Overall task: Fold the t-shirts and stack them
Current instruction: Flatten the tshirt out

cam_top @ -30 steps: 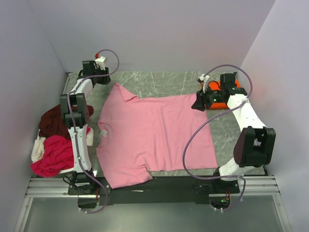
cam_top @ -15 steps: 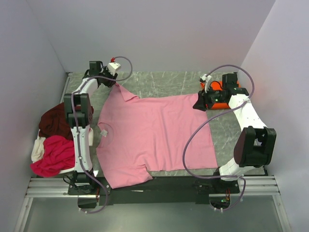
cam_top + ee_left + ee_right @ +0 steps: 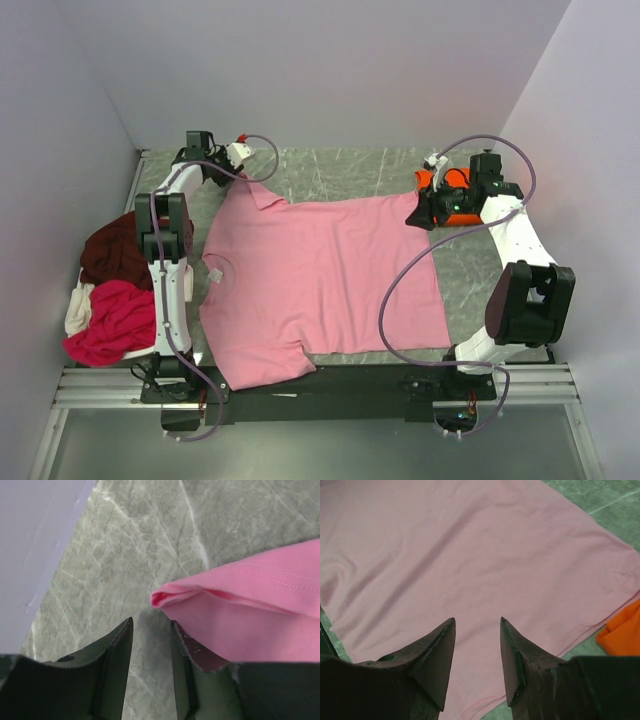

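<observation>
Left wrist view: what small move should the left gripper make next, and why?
Probably ease the left gripper forward and a little toward the cloth, then close. Its jaws stand open and empty; the folded sleeve tip of the pink t-shirt lies just ahead, beside the gap.

The pink shirt [image 3: 320, 280] is soft, matt cloth, smooth apart from faint creases, with a fine stitched hem. The orange shirt [image 3: 622, 632] is matt cloth too. The counter [image 3: 350, 170] has a dull green, marbled surface veined with pale lines. The left hand [image 3: 150, 627] and right hand [image 3: 476, 622] look like dark, matt, slightly scuffed plastic.
</observation>
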You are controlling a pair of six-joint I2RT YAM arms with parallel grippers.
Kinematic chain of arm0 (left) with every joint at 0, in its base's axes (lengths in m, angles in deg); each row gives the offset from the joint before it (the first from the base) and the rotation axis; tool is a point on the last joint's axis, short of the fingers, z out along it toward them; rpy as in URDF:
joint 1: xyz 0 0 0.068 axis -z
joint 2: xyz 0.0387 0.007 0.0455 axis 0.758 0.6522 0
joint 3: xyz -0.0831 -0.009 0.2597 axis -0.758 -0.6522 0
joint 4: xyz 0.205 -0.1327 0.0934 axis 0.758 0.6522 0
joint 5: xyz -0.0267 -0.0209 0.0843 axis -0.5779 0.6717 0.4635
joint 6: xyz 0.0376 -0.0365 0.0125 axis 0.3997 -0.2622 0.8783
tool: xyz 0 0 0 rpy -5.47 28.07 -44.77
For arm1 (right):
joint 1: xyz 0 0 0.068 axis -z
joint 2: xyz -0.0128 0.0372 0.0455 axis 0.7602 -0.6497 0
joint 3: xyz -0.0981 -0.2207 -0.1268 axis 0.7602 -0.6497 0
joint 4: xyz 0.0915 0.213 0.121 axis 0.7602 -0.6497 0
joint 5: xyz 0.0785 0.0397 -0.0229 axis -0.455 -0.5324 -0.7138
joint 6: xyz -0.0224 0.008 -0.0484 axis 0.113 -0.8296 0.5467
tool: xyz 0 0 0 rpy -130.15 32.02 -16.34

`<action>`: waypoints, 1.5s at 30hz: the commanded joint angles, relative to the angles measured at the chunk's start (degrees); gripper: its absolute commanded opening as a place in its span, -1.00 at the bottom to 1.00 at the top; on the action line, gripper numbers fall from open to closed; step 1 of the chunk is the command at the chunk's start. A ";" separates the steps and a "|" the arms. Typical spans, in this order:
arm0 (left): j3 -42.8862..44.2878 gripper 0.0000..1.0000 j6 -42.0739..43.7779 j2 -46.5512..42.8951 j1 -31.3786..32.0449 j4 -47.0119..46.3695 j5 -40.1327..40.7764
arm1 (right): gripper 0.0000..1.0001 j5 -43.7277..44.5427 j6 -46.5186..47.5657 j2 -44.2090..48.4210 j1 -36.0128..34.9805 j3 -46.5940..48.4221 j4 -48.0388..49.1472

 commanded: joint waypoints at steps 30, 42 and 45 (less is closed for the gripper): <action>4.30 -0.59 5.03 3.55 0.55 -1.49 -8.21 | -0.03 -1.89 0.99 1.23 0.95 -0.26 -0.43; 3.77 -0.99 0.73 2.41 0.64 -6.15 -10.41 | -0.03 -1.45 1.25 0.79 1.03 -0.26 -0.60; 2.46 -0.99 -2.43 0.92 -0.06 -9.57 -11.81 | -0.03 -1.27 1.25 0.79 1.03 -0.43 -0.43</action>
